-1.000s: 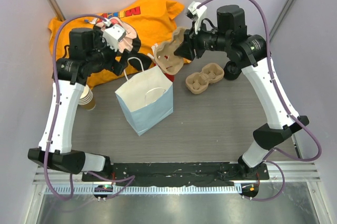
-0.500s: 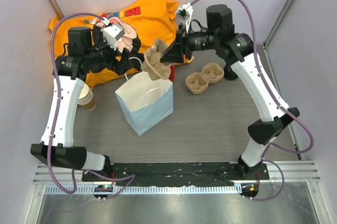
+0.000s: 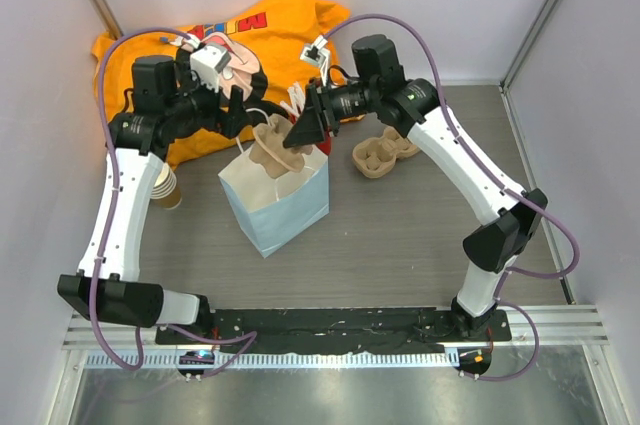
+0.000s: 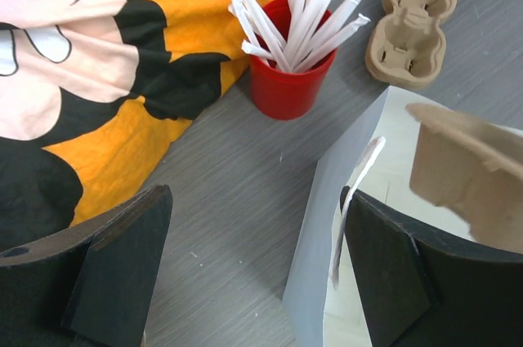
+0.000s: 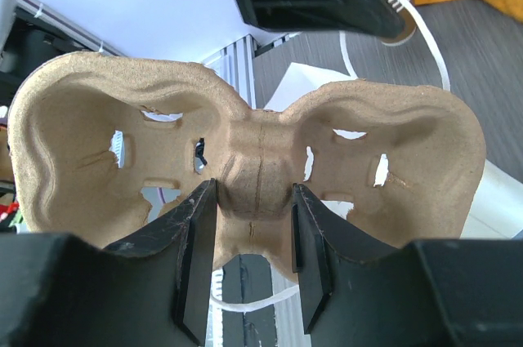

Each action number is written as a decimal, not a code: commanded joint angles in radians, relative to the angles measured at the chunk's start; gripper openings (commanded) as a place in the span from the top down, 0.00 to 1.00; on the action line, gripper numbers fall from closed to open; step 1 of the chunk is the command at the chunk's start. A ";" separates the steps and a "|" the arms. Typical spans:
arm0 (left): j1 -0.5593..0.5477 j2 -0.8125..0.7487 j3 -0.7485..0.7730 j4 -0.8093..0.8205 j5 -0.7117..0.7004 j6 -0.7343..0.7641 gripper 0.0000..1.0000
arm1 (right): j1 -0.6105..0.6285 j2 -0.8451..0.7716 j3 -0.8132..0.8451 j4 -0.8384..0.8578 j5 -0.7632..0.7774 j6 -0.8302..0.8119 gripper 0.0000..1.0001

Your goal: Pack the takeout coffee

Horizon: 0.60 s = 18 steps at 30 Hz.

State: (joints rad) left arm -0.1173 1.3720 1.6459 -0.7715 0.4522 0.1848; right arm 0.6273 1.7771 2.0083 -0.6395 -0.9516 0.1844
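- Your right gripper (image 5: 253,200) is clamping the brown moulded-pulp two-cup carrier (image 3: 268,145) by its middle ridge, holding it tilted just above the white paper bag (image 3: 285,207), over its open mouth. The next move looks to be downward.
- Your left gripper (image 4: 249,269) is standing spread wide, grasping nothing, at that bag's far-left rim.
- The takeout coffee is not showing clearly. It is probably partly hiding beneath the left arm, left of the bag.

The left arm (image 3: 118,207) is partly hiding the stacked brown paper cups (image 3: 168,189). A picture edge is cropping the tan pulp carrier (image 4: 470,174).
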 commanded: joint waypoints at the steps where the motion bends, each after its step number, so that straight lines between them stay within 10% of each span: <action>1: 0.005 -0.048 -0.006 0.093 -0.017 -0.042 0.12 | 0.011 -0.065 -0.035 0.066 0.020 0.027 0.72; 18: 0.005 -0.091 -0.066 0.121 0.017 -0.064 0.12 | 0.009 -0.028 -0.036 0.204 0.002 0.222 0.72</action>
State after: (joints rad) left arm -0.1169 1.3201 1.5799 -0.7002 0.4496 0.1371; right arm 0.6331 1.7760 1.9404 -0.5106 -0.9375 0.3424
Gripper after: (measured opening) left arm 0.884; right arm 0.430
